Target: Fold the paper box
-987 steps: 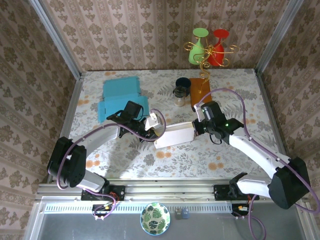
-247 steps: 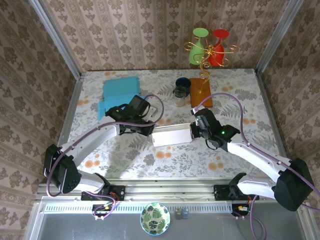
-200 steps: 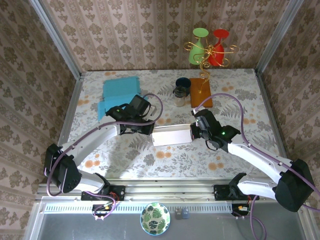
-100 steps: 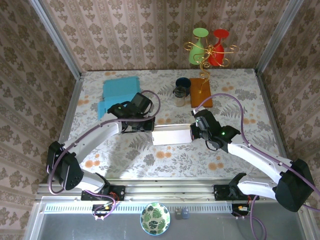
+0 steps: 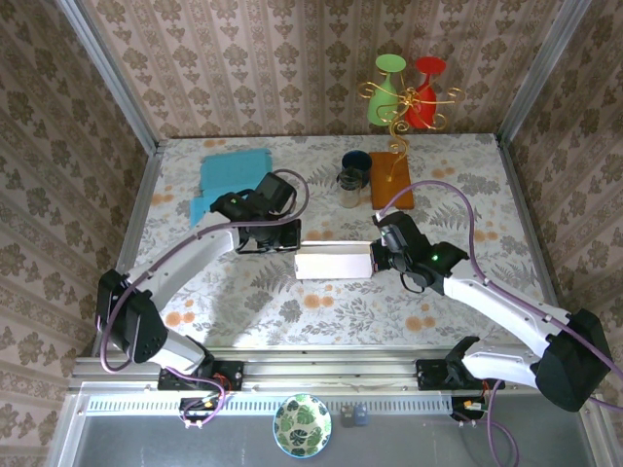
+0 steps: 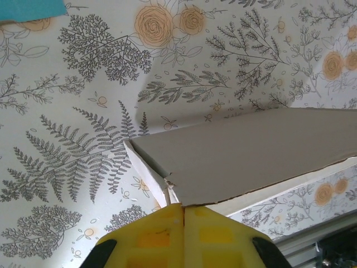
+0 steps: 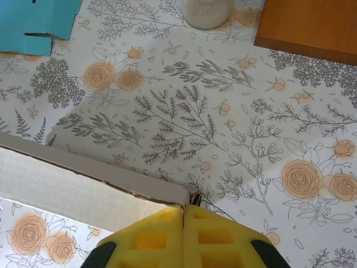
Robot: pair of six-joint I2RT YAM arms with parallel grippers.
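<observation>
The paper box (image 5: 334, 263) is a long white carton lying across the middle of the table. My left gripper (image 5: 289, 236) is at its far left corner. In the left wrist view the yellow fingers (image 6: 156, 234) are shut, with the edge of the box's grey panel (image 6: 245, 151) pinched at the tips of the left gripper (image 6: 183, 205). My right gripper (image 5: 378, 255) holds the box's right end. In the right wrist view the right gripper (image 7: 183, 207) is shut on the corner of the box wall (image 7: 83, 184), which runs off to the left.
Flat teal cartons (image 5: 234, 175) lie at the back left. A glass jar (image 5: 348, 185), a dark cup (image 5: 356, 161) and an orange wooden base (image 5: 391, 180) carrying green and red goblets stand behind the box. The right wrist view catches the teal carton (image 7: 36, 19) and the orange base (image 7: 309, 25).
My left gripper has swung from the box's left front up to its far left corner. The right gripper has barely moved.
</observation>
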